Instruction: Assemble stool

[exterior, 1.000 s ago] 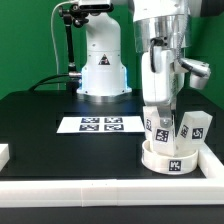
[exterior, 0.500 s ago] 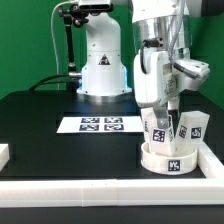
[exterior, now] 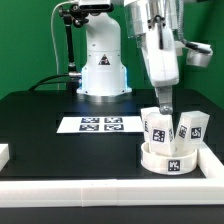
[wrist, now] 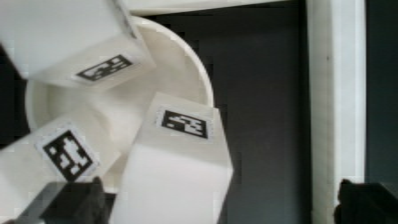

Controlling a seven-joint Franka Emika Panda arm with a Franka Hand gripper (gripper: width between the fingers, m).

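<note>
Roughly mid-assembly, going by what shows:

Progress: three leg blocks stand up out of the round seat; none lies loose on the table. I judge the legs placed, seating or tightening possibly left.

Leg A: leg block on the exterior view's left, upright with a slight lean, tag facing the camera.

Leg B: second leg block on the exterior view's right, also leaning a little, tag visible.

Leg C: third leg block, partly hidden behind leg A; only a sliver shows.

Fit: cannot tell whether the legs are fully home in their sockets; the lean suggests not.

Claw: gripper hangs just above leg A, jaws apart, nothing held. No contact with the block that I can see.

Stool location: near front corner of the table on the exterior view's right, tucked against the white border rail, well apart from the marker board.

Look: white plastic, low ring with a tag on its front wall; each leg is a small rectangular block with a black-and-white square tag.

Wrist view: curved seat rim and tagged blocks fill the picture, rail alongside.

Left to do: confirm the legs are seated, then flip or finish, my guess only.
</note>
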